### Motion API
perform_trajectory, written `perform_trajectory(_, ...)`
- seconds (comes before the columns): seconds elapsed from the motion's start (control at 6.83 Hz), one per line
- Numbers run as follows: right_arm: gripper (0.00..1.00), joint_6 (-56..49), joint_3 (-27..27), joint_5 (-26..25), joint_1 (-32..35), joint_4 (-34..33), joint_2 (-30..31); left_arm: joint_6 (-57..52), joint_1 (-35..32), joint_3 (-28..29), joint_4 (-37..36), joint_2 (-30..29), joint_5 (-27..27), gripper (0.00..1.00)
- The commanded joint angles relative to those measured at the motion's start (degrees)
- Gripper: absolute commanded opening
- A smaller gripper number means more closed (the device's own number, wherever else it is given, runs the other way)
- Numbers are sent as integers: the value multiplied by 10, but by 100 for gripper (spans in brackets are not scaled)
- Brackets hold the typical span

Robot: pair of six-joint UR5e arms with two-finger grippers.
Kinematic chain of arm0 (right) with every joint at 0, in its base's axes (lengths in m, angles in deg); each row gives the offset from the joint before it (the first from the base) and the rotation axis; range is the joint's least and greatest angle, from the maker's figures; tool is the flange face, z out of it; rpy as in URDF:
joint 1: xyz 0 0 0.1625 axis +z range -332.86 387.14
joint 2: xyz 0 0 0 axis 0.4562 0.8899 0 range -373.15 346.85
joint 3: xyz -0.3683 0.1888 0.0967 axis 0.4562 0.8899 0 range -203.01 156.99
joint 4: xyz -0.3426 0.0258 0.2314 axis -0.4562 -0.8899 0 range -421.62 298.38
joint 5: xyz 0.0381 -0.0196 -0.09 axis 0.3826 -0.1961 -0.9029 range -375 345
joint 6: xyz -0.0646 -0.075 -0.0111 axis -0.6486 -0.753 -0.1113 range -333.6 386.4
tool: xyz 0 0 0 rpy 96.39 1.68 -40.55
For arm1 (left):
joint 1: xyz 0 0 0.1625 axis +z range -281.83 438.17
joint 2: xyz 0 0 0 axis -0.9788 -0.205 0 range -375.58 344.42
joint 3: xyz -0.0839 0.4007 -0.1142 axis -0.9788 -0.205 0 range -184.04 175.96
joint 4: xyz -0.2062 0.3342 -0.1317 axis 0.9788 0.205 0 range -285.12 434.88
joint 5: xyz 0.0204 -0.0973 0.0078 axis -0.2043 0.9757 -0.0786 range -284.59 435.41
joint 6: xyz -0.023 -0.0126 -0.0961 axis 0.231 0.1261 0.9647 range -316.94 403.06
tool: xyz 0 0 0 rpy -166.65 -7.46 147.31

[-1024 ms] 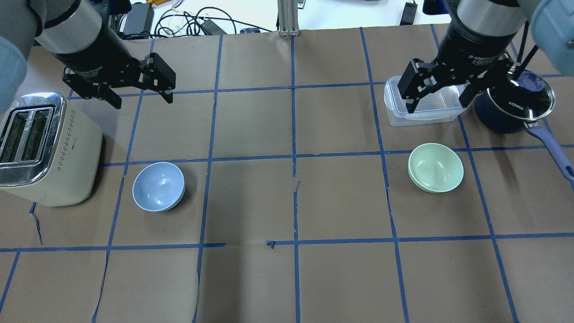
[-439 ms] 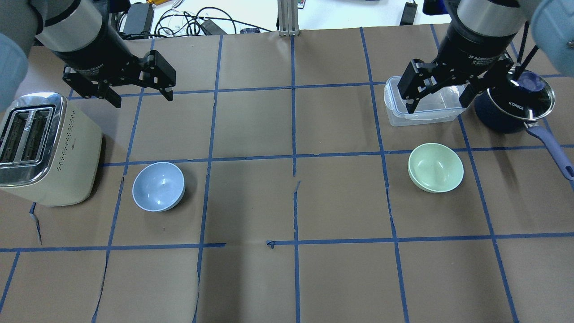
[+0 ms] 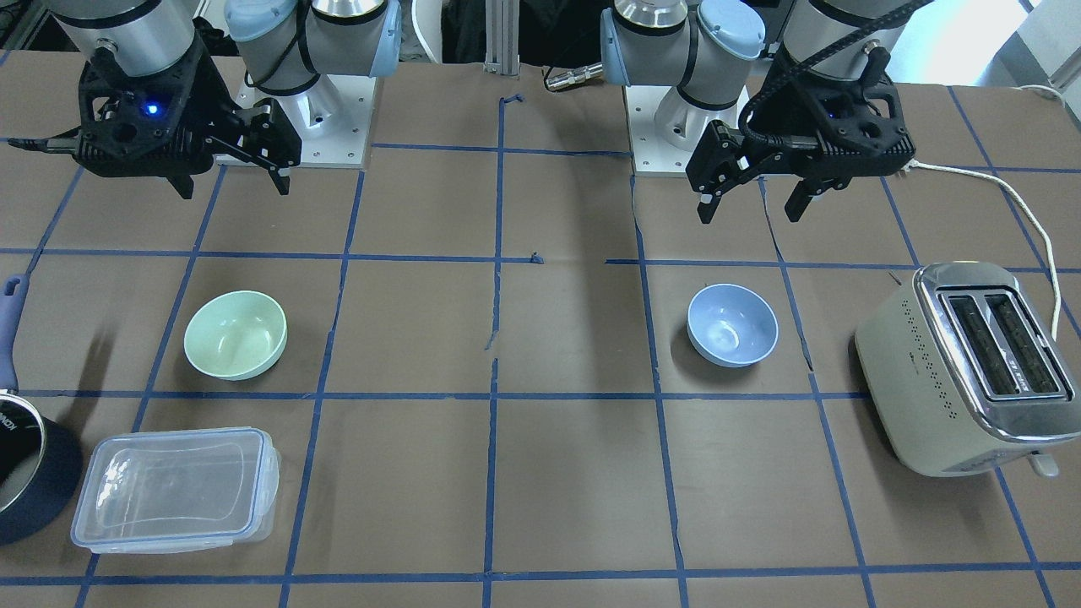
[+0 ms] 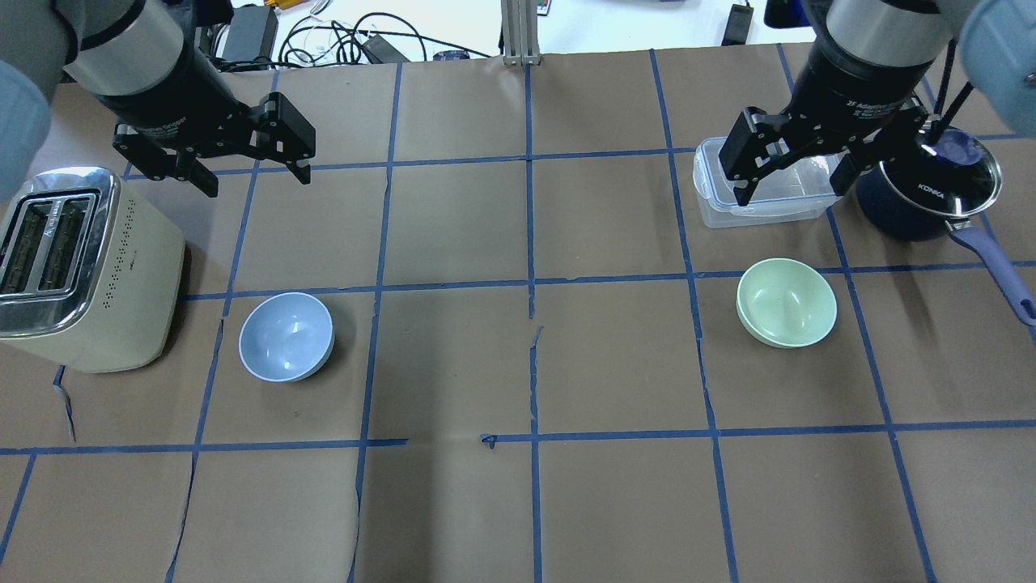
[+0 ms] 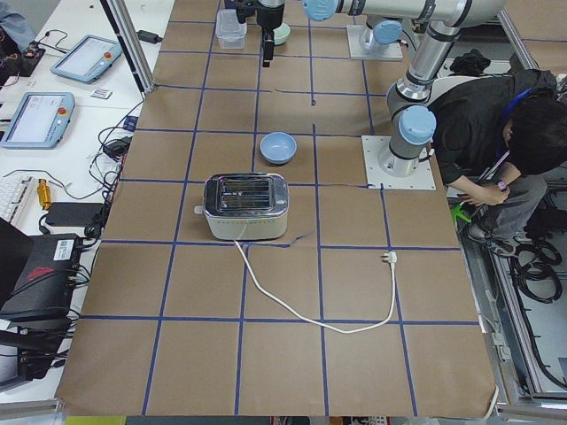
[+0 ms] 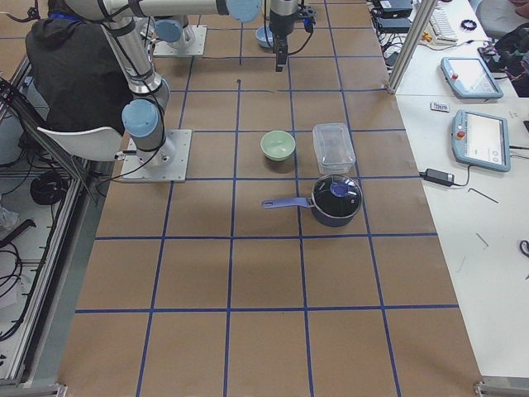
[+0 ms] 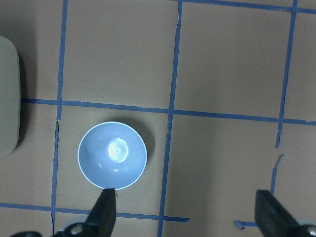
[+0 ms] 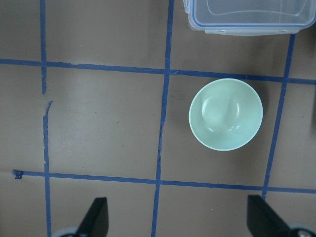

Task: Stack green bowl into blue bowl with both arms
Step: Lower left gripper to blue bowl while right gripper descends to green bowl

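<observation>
The green bowl (image 4: 786,302) sits upright and empty on the table's right side; it also shows in the front view (image 3: 236,334) and the right wrist view (image 8: 225,114). The blue bowl (image 4: 286,336) sits upright on the left side, next to the toaster; it also shows in the front view (image 3: 732,324) and the left wrist view (image 7: 112,155). My left gripper (image 4: 252,180) hangs open and empty high above the table, behind the blue bowl. My right gripper (image 4: 791,186) hangs open and empty high up, near the green bowl.
A cream toaster (image 4: 77,267) stands left of the blue bowl, its cord trailing off. A clear rectangular container (image 4: 761,193) and a dark navy pot (image 4: 931,186) with a long handle stand behind the green bowl. Blue tape lines grid the brown table.
Both arms have barely shifted; the bowls have not moved.
</observation>
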Motion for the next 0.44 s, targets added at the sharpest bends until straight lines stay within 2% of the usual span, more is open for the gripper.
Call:
perform_trajectory(0.0,100,0,1,1,-9,-10,-3,-129,84,-50,-5,1,2,100)
perform_trajectory(0.15,100,0,0,0,-41,-12,-9,-165,146,-93,-12,-3,4,100)
perform_trajectory(0.29,100,-12,-1,9,-118,-11,-14,-165,172,-150,-57,-11,2,100)
